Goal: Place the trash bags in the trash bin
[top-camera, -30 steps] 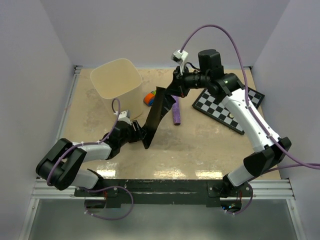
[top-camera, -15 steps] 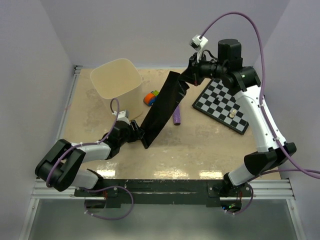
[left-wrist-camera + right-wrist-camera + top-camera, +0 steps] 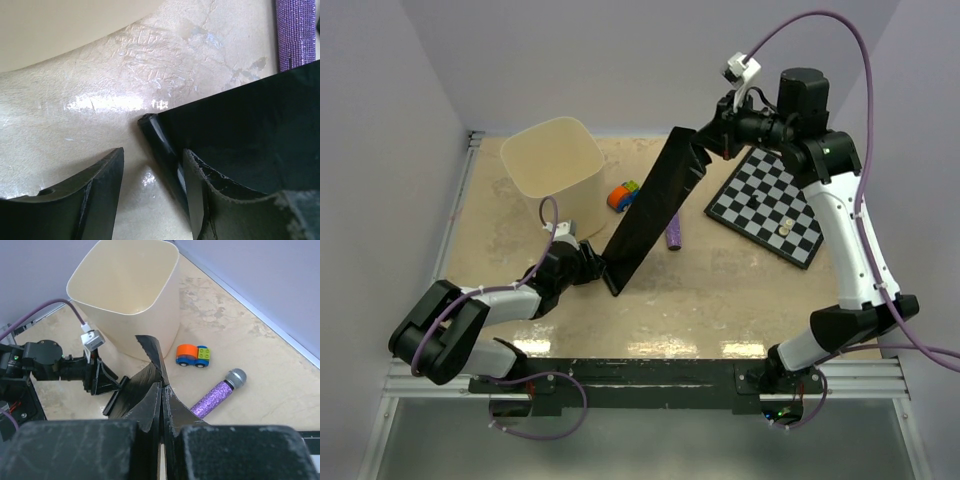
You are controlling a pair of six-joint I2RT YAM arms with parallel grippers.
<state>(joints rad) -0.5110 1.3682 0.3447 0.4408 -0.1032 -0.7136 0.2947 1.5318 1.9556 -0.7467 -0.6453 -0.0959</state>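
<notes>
Trash bag (image 3: 645, 215) lifted higher, stretched beside toy car (image 3: 622, 194), over purple cylinder (image 3: 672, 237).

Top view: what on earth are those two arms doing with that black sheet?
The right arm's tool is pinched shut on the top end of a thin, glossy dark plastic trash bag, holding it stretched up at a slant above the table. The bag's lower corner sits between the open fingers of the left arm's tool, not clamped. The cream-beige plastic trash bin stands upright nearby, and the bag is not in it yet.
</notes>
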